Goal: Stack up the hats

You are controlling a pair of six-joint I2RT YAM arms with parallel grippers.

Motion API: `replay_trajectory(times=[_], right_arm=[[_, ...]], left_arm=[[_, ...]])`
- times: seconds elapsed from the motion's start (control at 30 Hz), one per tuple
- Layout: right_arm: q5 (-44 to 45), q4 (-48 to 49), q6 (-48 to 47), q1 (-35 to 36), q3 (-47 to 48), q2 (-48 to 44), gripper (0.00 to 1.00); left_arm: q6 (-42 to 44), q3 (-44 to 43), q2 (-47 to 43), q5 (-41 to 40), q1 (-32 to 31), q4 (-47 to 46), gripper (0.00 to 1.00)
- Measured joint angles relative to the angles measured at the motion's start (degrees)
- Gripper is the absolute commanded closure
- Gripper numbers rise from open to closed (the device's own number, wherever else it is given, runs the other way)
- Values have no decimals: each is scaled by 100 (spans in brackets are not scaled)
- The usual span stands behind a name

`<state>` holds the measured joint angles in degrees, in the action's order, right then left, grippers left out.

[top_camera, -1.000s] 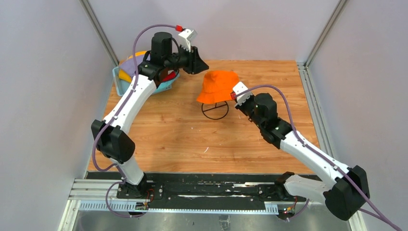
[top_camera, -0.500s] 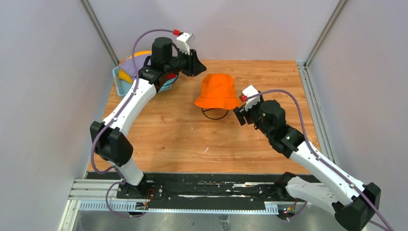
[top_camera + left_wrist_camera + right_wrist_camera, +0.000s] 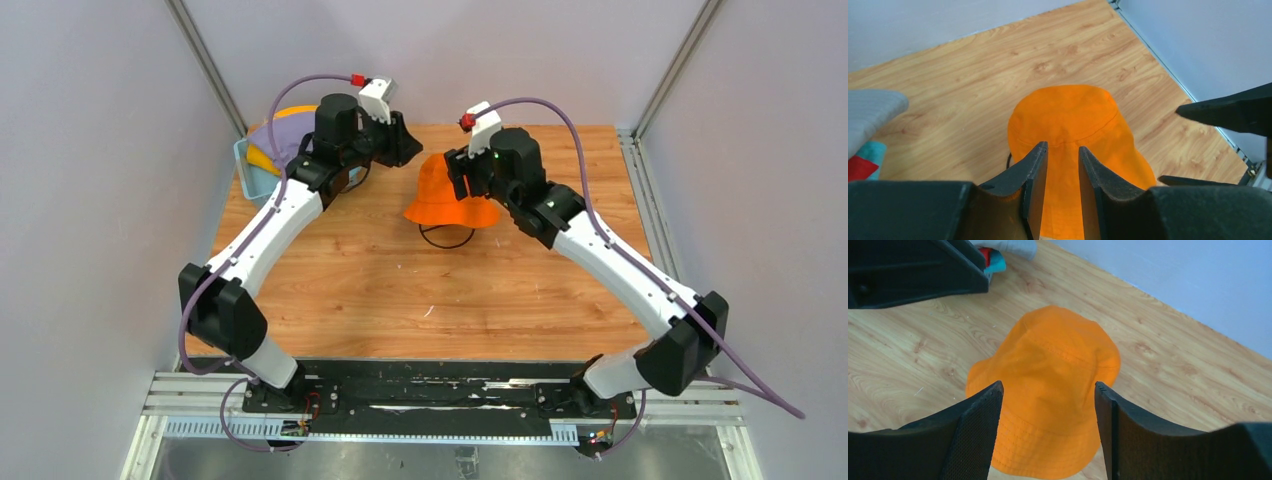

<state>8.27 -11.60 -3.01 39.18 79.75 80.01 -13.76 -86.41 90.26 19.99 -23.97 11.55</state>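
Orange soft hat (image 3: 1058, 355) sat just below my right gripper (image 3: 1048, 386), its fingers wide apart and empty. My left gripper (image 3: 1062, 147), only a narrow gap between fingers, held nothing, hat just ahead. Cloth looked light and floppy; I would pinch the brim (image 3: 1038, 455).

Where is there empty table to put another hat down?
The bare wood between the wire stand and the near edge is free, so is the far right corner. Crowded around the orange hat and the basket.
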Motion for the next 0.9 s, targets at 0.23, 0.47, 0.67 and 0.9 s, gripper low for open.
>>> replay_trajectory(times=[0.23, 0.47, 0.67, 0.9], right_arm=[[-55, -459, 348, 0, 404, 560, 35], [-98, -710, 610, 0, 424, 645, 37], [-199, -717, 765, 0, 96, 566, 39], [-404, -780, 957, 0, -614, 245, 40]], left_arm=[[4, 33, -118, -192, -2, -125, 66], [26, 142, -140, -310, -2, -120, 66], [52, 249, -195, -380, -2, -116, 66], [120, 332, -302, -487, -2, -116, 66]])
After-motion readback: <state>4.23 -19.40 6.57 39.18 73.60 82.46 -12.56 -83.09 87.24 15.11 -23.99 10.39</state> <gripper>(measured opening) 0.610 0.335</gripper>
